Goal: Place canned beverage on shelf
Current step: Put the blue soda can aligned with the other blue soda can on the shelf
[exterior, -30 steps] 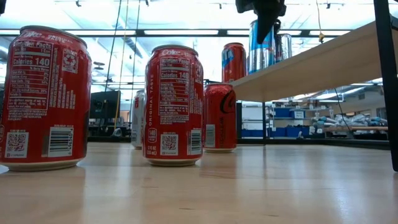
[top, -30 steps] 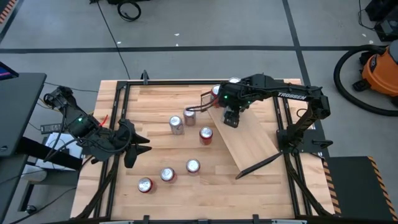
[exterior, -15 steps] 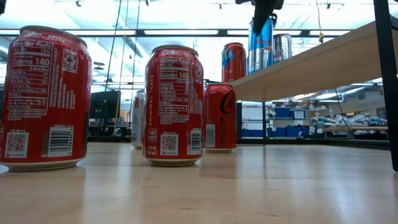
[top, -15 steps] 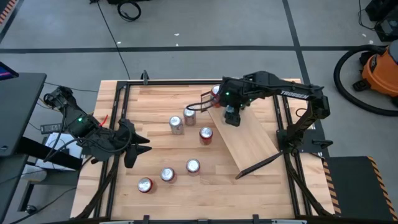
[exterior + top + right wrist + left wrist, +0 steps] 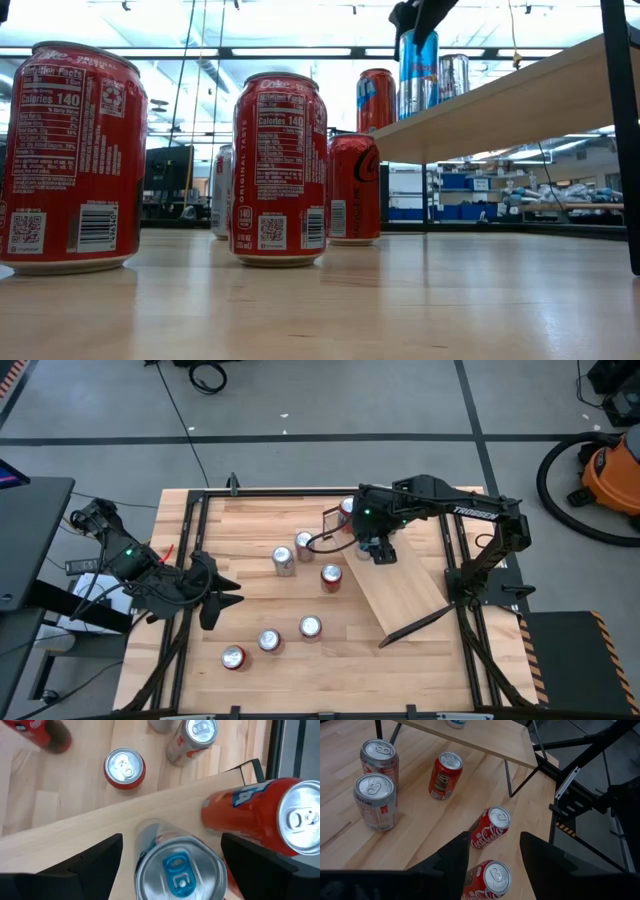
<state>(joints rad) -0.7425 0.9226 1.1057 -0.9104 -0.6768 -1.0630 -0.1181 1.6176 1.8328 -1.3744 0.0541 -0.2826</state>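
The light wood shelf (image 5: pixel 410 585) stands at the table's right on thin black supports. A blue-and-silver can (image 5: pixel 180 870) stands upright on its far end, beside an orange-red can (image 5: pixel 260 817). The blue can (image 5: pixel 418 70) also shows in the low view. My right gripper (image 5: pixel 378 550) hangs open just above the blue can, pointing down, with a finger on either side of its top and touching nothing. At the table's left edge my left gripper (image 5: pixel 228 593) waits open with nothing between its fingers, above two red cans (image 5: pixel 490 827).
Several red and silver cans stand on the planked tabletop left of the shelf, among them a silver one (image 5: pixel 284 560) and a red one (image 5: pixel 331 577). The shelf's near part (image 5: pixel 420 605) is bare. A black frame rail (image 5: pixel 460 575) runs along the table's right side.
My right gripper has opened and let go of the blue can. It has risen a little and rolled about its pointing line. The can stays upright on the shelf's far end.
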